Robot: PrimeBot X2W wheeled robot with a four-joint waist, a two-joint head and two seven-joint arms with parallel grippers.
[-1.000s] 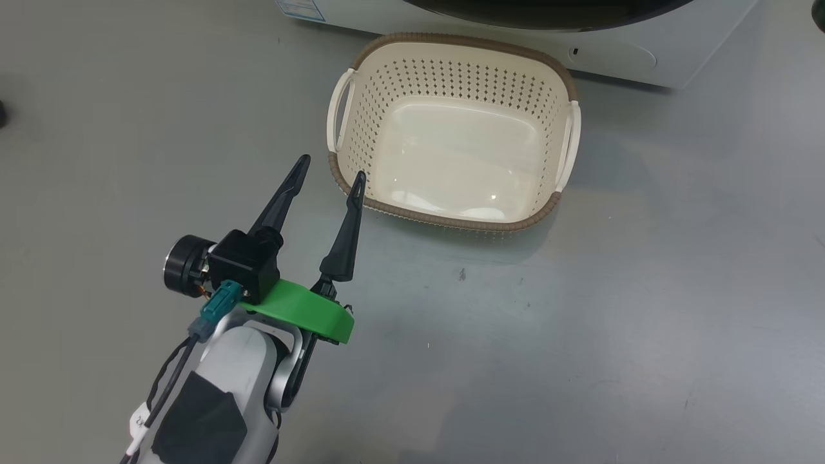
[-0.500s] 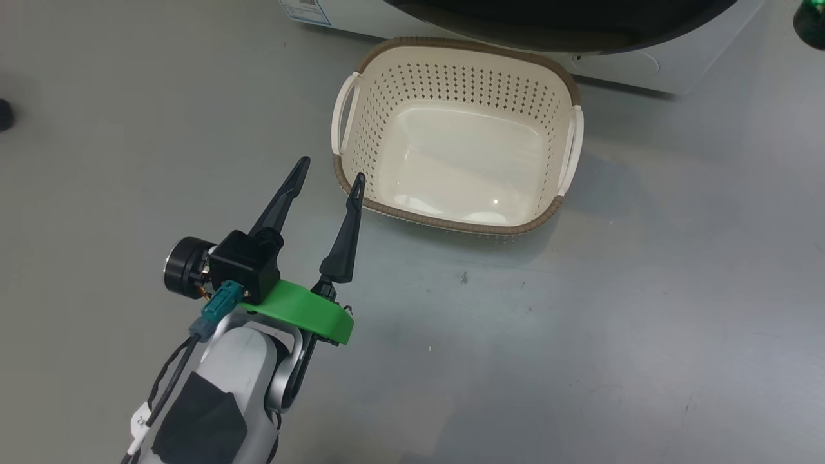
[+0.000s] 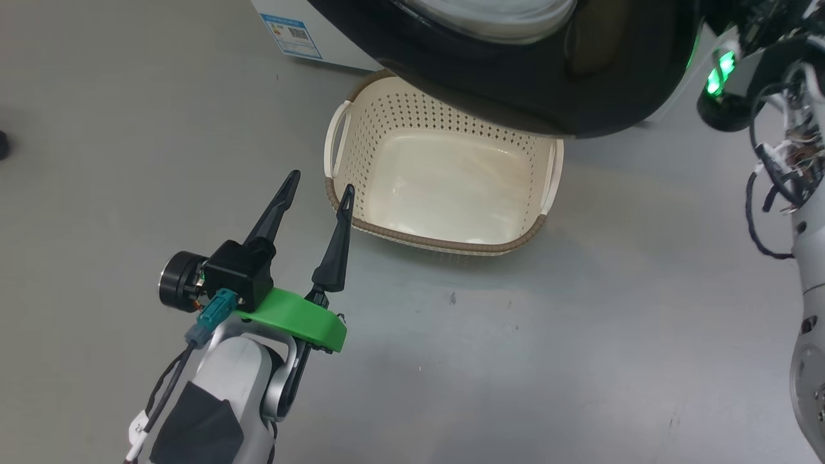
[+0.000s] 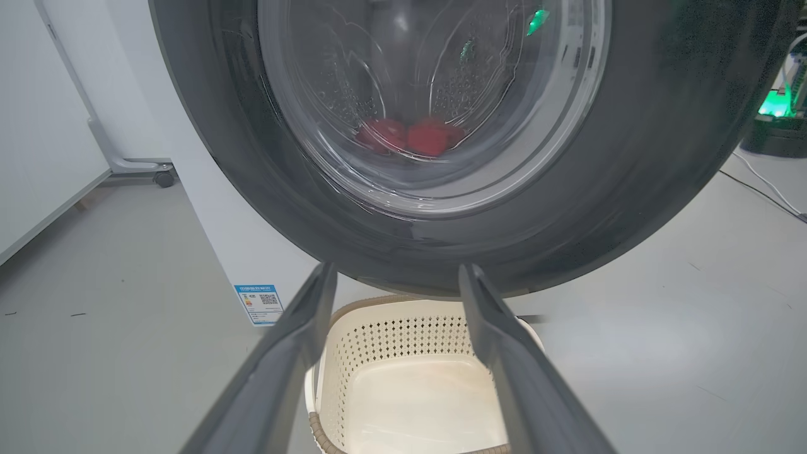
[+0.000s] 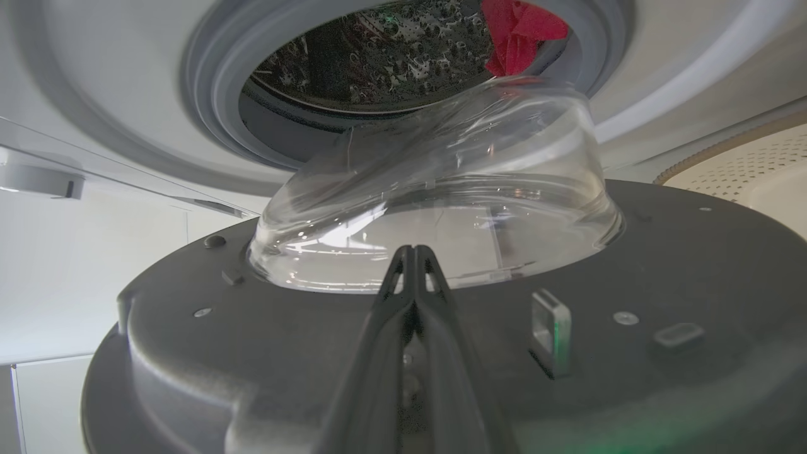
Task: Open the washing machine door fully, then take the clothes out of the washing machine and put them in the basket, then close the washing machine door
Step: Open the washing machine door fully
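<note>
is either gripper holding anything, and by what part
Nothing held: left gripper open and empty, right gripper shut on nothing at the washing machine door.

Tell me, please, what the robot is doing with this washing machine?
The robot is opening the washing machine door: its shut right gripper sits at the door's inner side, and the door stands partly open. Red clothes lie in the drum. The open left gripper hovers empty by the empty basket.
</note>
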